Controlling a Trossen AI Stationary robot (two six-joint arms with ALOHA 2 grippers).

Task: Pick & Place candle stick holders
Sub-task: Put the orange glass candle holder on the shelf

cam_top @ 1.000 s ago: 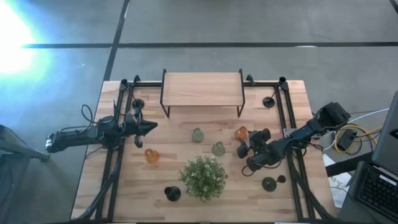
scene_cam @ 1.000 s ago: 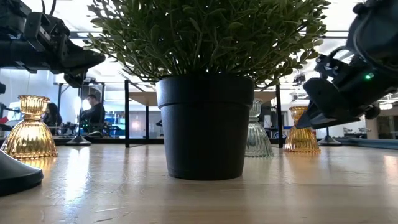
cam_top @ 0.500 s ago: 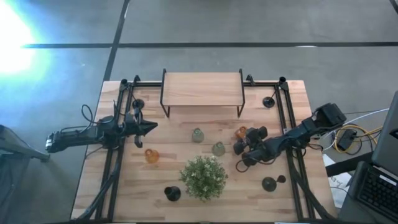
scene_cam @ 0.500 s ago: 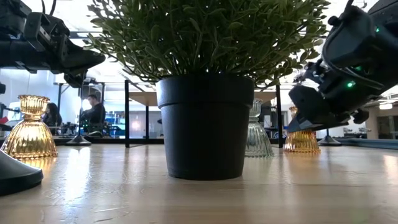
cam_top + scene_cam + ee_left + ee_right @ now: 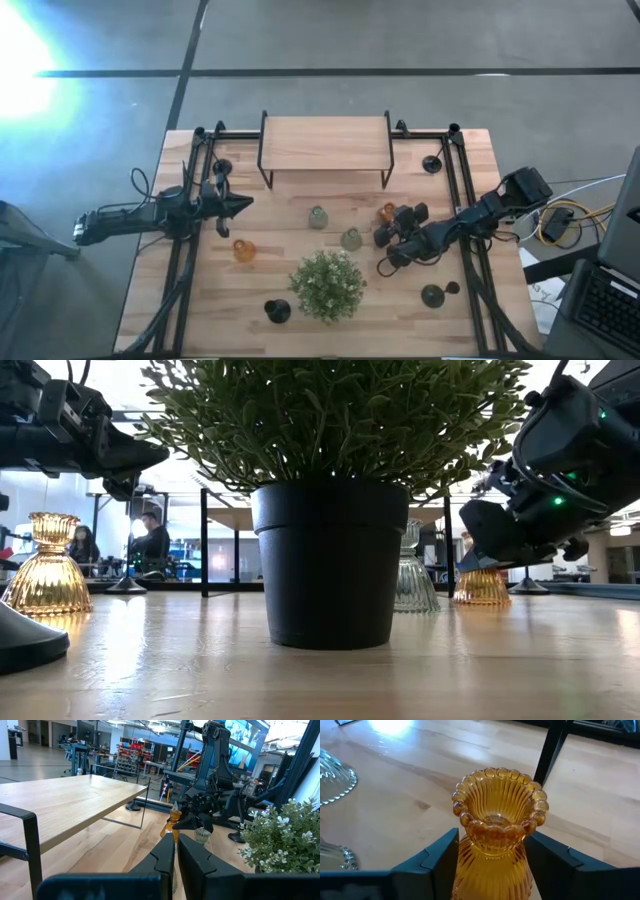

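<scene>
A wooden table (image 5: pixel 300 300) held a potted green plant (image 5: pixel 326 283), a raised wooden shelf (image 5: pixel 325 143), ribbed glass candle stick holders and small black stands with round bases. The right gripper (image 5: pixel 492 857) had its two dark fingers spread on either side of an upright ribbed orange glass candle stick holder; the holder's neck stood between them, its long axis vertical, and whether the pads touched it could not be told. This holder was not a black stand. The nearest black stand (image 5: pixel 433 295) sat just beside the right arm, toward the front edge; others stood at (image 5: pixel 277 311) and (image 5: pixel 432 164). The left gripper (image 5: pixel 176 852) hung pressed together over the table's left side. No writing was readable.
</scene>
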